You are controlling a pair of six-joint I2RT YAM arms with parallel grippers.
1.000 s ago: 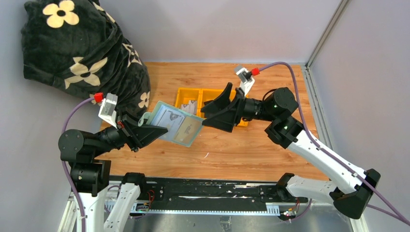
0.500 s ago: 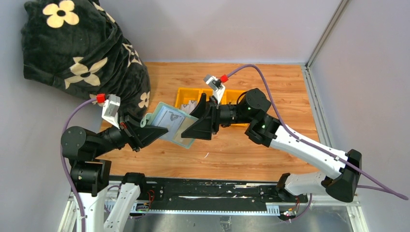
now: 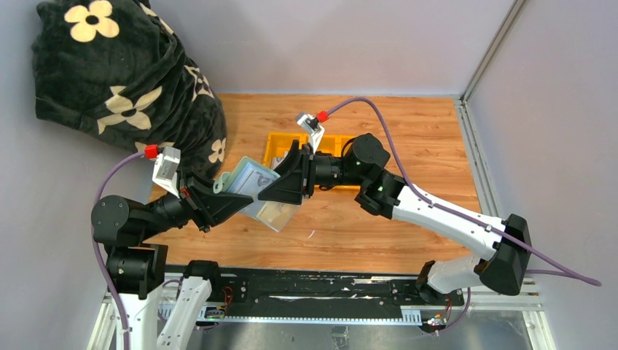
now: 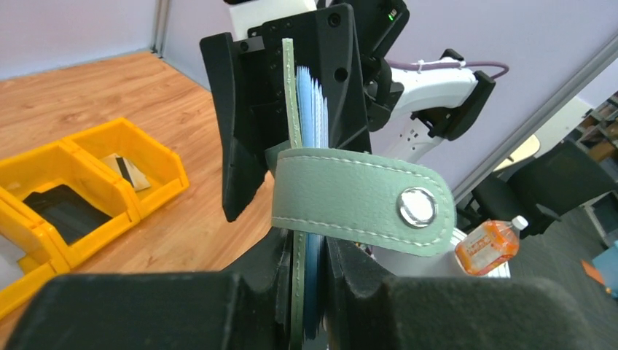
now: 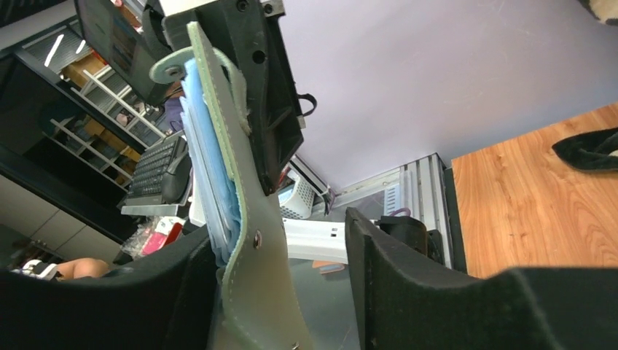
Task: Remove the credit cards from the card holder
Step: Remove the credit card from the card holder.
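Note:
The sage-green card holder (image 3: 251, 184) hangs in the air over the table, open, with light blue leaves. My left gripper (image 3: 232, 198) is shut on its near edge. In the left wrist view, the cover and blue leaves (image 4: 315, 124) are pinched in the left gripper (image 4: 310, 251), and the clasp strap (image 4: 364, 200) folds across. My right gripper (image 3: 283, 186) is open and straddles the holder's far edge. In the right wrist view, the holder (image 5: 251, 240) stands inside the right gripper (image 5: 280, 244), close to one finger, with a gap to the other finger (image 5: 408, 284). A pale printed card face shows in the leaves.
A yellow compartment tray (image 3: 279, 141) stands behind the right arm. In the left wrist view the tray (image 4: 157, 149) holds a black card (image 4: 62, 211) and a tan card (image 4: 127, 168). A black flowered cushion (image 3: 124, 73) fills the back left corner.
My right gripper has moved left from over the tray to the holder and now straddles its far edge. The left gripper has kept hold, nearly still.

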